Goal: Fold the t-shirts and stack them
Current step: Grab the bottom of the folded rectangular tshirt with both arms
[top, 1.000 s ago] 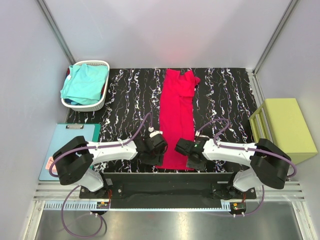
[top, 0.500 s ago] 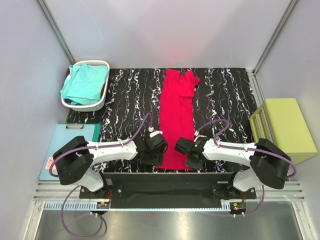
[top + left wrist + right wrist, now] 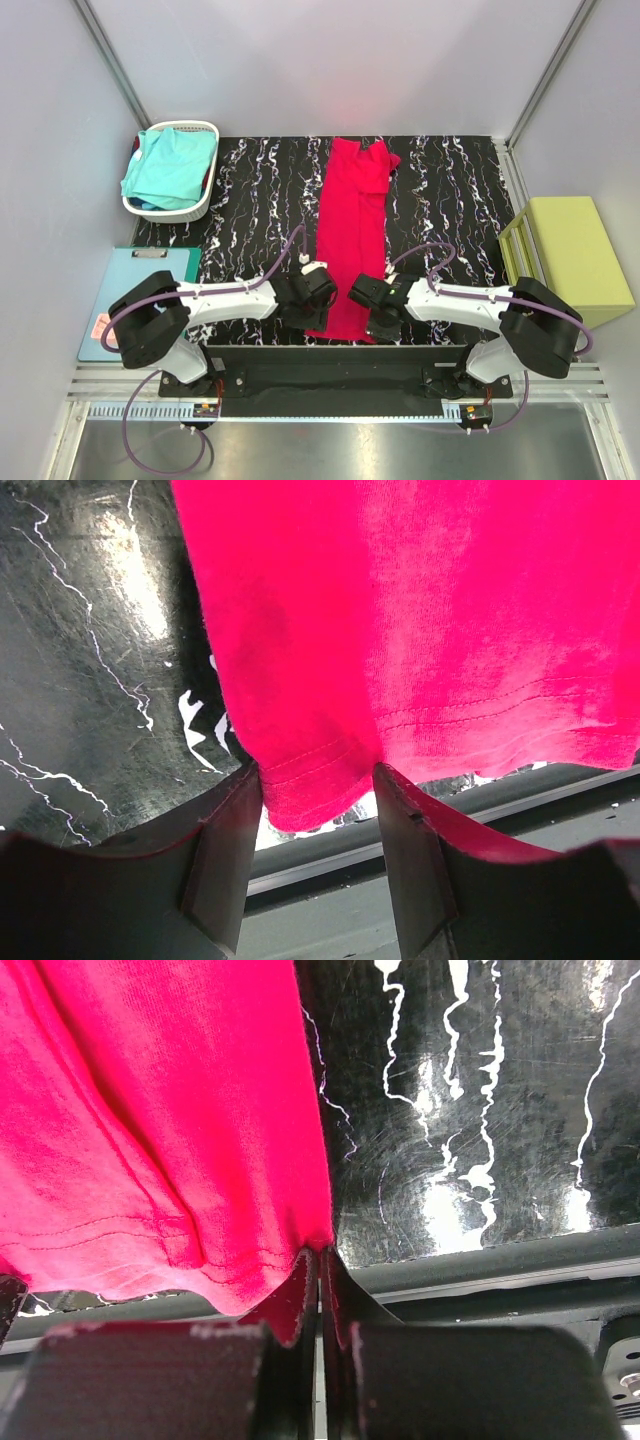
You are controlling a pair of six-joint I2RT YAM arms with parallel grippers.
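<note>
The crimson t-shirt [image 3: 352, 235] runs 12 to 6 o'clock, its 6 o'clock hem sitting inside the open left claw [image 3: 318, 780] and pinched by the closed right claw [image 3: 320, 1260].

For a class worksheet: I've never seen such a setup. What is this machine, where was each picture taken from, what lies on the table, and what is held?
Two robot arms are bolted at the near edge of a black marbled table. The wide picture looks down from above; the two close-ups come from a camera on each wrist, showing that arm's own fingers. A red shirt, folded into a long strip, lies in the middle. A turquoise shirt sits in a white basket at the far left. The left gripper is open around one near corner of the red shirt; the right gripper looks shut on the other.
</note>
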